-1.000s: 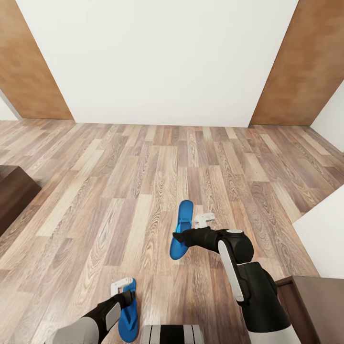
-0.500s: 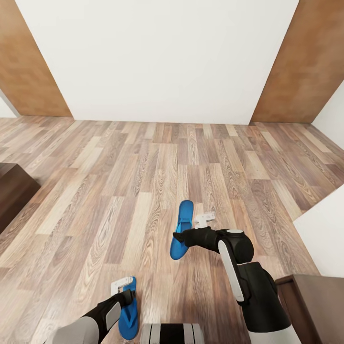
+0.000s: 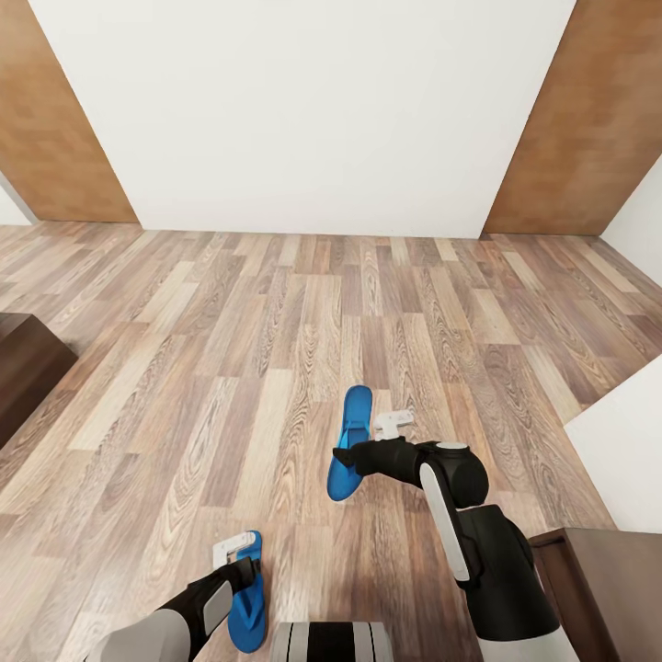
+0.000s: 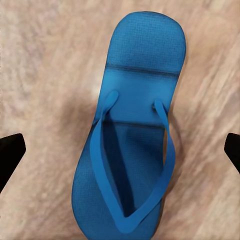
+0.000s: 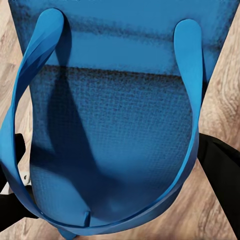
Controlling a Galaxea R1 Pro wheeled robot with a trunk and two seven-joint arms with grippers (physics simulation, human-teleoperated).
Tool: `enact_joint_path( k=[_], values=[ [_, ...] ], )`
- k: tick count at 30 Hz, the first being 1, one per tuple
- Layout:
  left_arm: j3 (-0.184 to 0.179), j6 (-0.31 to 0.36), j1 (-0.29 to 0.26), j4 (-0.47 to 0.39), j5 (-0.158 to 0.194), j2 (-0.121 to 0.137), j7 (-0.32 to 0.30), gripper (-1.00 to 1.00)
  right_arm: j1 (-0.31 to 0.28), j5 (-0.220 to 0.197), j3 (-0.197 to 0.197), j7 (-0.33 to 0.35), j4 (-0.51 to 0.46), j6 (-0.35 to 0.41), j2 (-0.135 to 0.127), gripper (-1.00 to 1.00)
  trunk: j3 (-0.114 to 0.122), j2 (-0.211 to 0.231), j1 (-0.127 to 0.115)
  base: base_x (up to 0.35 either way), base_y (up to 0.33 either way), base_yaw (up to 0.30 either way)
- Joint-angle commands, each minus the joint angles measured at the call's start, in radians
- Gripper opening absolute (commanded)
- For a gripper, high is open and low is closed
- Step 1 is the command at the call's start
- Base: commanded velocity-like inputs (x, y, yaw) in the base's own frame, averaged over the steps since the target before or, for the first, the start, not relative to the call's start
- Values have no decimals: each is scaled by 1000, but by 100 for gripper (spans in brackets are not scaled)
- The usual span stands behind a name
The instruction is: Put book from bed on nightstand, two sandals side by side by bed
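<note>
Two bright blue sandals show. One sandal hangs above the wood floor, with my right gripper holding it across its width; in the right wrist view that sandal sits close up, and the gripper has dark fingers on either side. The other sandal lies flat on the floor. My left gripper hovers over it, open. In the left wrist view this sandal lies strap-up between the widely spread gripper fingertips. The book is out of view.
A dark brown wooden piece stands at the left edge and another at the lower right. A white block juts in at the right; I cannot tell whether it is the bed. Wood-plank floor runs to the white wall.
The whole head view has drifted a little, so the floor and the lying sandal sit slightly higher in the picture. Both arms and the held sandal keep their places.
</note>
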Motion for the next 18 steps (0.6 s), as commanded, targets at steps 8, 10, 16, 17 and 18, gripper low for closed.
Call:
enact_joint_path(
  k=[8,10,16,17,18],
  values=[
    [6,1,0,-1,-9,0,2,100,0,-3,-1,-1,-1,5,0,-100,-5,-1,0,0,0,0],
    [6,1,0,-2,-9,0,2,100,0,-3,0,-1,-1,5,0,-100,-12,-1,1,0,0,0],
    [6,1,-2,-2,-9,0,2,100,0,-3,0,-1,-1,5,0,-100,-32,-2,3,0,0,0],
    [6,1,-2,-2,-9,0,2,100,0,-3,0,-1,-1,5,0,-100,-32,-2,3,0,0,0],
    [6,1,-2,-2,-9,0,2,100,0,-3,0,-1,-1,5,0,-100,-32,-2,3,0,0,0]
  ],
)
